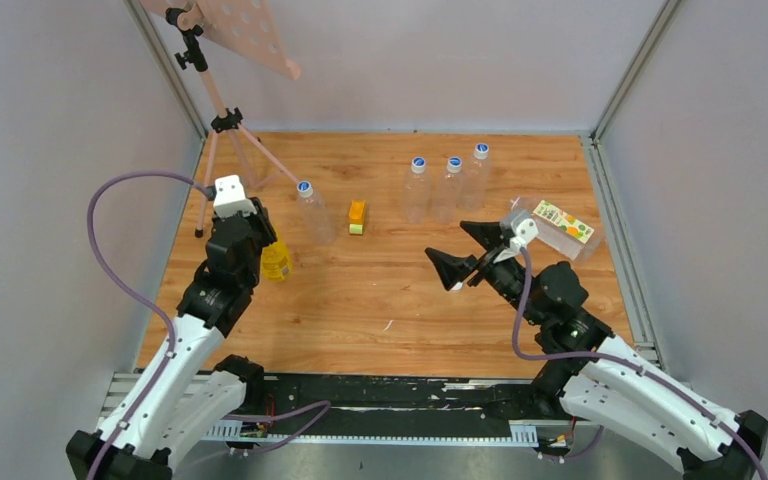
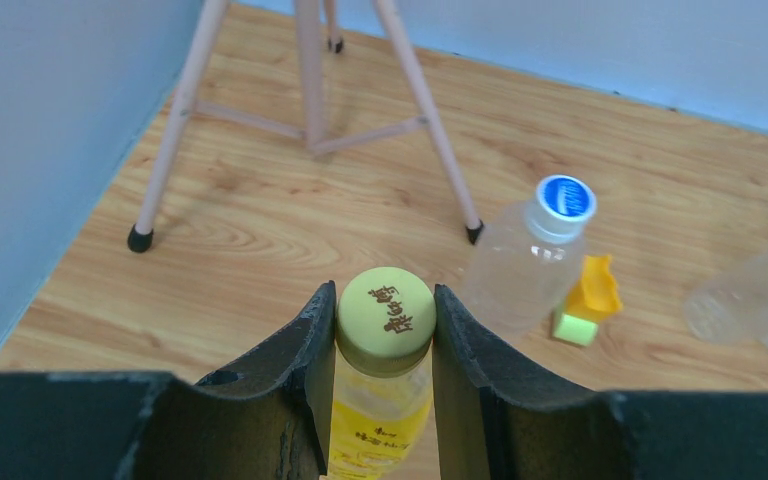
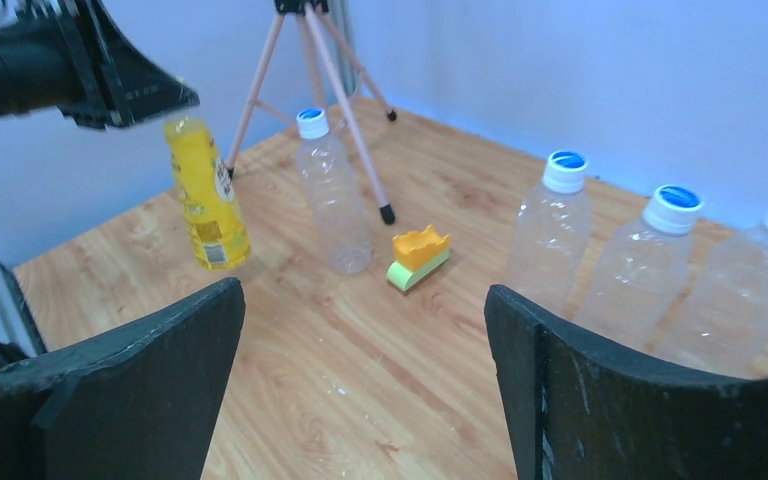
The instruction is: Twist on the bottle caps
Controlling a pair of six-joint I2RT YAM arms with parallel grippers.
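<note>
The table point(image 1: 380, 300) is matt, pale orange wood-grain board, walled by smooth grey panels point(image 1: 60, 120); a pink-legged tripod point(image 1: 225, 122) stands at its far left, carrying a pink perforated board point(image 1: 235, 30).

The left gripper point(image 2: 383, 298) has its black, curved fingers point(image 2: 300, 360) pressed against both sides of the yellow cap point(image 2: 385, 322), a smooth round disc with brown printed characters on top; the cap sits on the neck of the yellow bottle point(image 2: 380, 425), which is slim, upright and glossy with a printed label, at the left side of the table.

Just beyond it stands one slim clear bottle point(image 1: 315, 218) of thin transparent plastic, wearing a white cap topped in blue point(image 2: 564, 198); beside that lies a small orange-and-green block point(image 1: 357, 217), a jagged orange piece on a green base. Three more slim clear bottles point(image 1: 447, 190) stand in a close row at the far middle, each with the same blue-topped white cap on.

That makes four clear upright bottles, four blue-and-white caps, one yellow bottle and one yellow cap. A sixth, wider clear bottle point(image 1: 560, 228) with an orange-green label seems to lie on its side near the right edge; its cap end is too blurred to judge.

The right gripper point(image 3: 362, 292) hangs over the middle right of the table, fingers spread wide with nothing between them.
</note>
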